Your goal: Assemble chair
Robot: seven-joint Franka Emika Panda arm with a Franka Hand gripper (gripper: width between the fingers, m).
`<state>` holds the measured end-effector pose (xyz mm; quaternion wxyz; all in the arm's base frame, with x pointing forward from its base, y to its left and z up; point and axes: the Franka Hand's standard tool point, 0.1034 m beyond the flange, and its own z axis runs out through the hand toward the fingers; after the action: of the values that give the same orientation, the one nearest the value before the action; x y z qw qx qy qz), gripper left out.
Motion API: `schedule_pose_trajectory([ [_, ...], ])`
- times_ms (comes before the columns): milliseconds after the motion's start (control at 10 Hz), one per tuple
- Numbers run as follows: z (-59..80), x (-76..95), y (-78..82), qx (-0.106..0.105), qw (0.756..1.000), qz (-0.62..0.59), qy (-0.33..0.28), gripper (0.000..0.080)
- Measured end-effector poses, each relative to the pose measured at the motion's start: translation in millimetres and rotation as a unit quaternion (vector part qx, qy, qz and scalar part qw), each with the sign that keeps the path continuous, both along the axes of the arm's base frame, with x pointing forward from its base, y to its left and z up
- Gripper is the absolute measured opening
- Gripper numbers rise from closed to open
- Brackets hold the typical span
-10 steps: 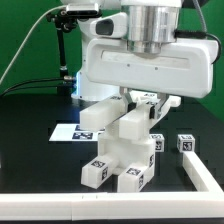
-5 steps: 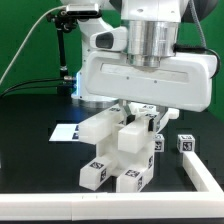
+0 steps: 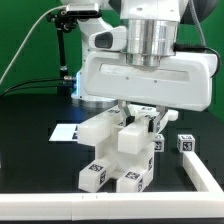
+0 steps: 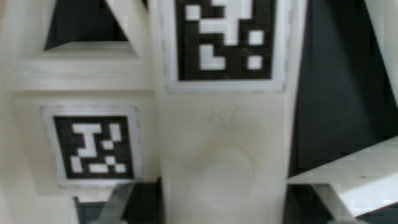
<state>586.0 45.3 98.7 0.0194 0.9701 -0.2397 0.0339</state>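
Nearest you in the exterior view, a rail [image 3: 40, 199] runs along the front edge of the black table [image 3: 30, 160] and turns back at the exterior view's right.

Behind it, mid-table, stands the chair [image 3: 110, 160]. It is a cluster of blocky white pieces touching one another and stepping upward away from the camera. Note two tags [image 3: 95, 176] on the lowest front faces.

Two loose cubes sit apart from the cluster at the exterior view's right, tags facing you.

The gripper [image 3: 140, 115] is down on the top of the cluster. Its fingers stand partway closed, one on each side of the uppermost block, and appear to clamp it. The hand body leaves the fingers in sight, so you can check where the pads sit from this view.

The wrist view is filled by the chair [image 4: 222, 150] at very close range. You see two upright white bars side by side, each with a tag [image 4: 228, 40], and dark table in the gaps. Parts of the gray fingers can be made out at the bottom edge there.

Beyond the cluster, at the exterior view's left, the marker board [image 3: 62, 131] lies flat on the table. The arm [image 3: 150, 70] rises above the chair and fills the upper frame, with a green backdrop behind.
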Motion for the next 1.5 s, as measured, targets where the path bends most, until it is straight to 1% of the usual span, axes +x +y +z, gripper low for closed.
schedule_pose_trajectory([
  [100,-0.3,0.9,-1.3,0.0,1.0,0.004,-0.002,0.0309],
  [200,-0.5,1.8,-2.7,-0.001,1.0,0.009,-0.003,0.0483],
  [300,-0.5,3.4,-5.0,-0.002,1.0,0.019,-0.007,0.0483],
  [400,-0.3,4.3,-7.7,-0.003,1.0,0.026,-0.007,0.061],
  [500,-0.4,4.6,-9.6,-0.003,1.0,0.03,-0.007,0.0637],
  [800,-0.4,4.7,-11.4,-0.004,0.999,0.038,-0.006,0.0648],
  [1500,-0.1,4.6,-10.2,-0.004,0.999,0.038,-0.006,0.0649],
])
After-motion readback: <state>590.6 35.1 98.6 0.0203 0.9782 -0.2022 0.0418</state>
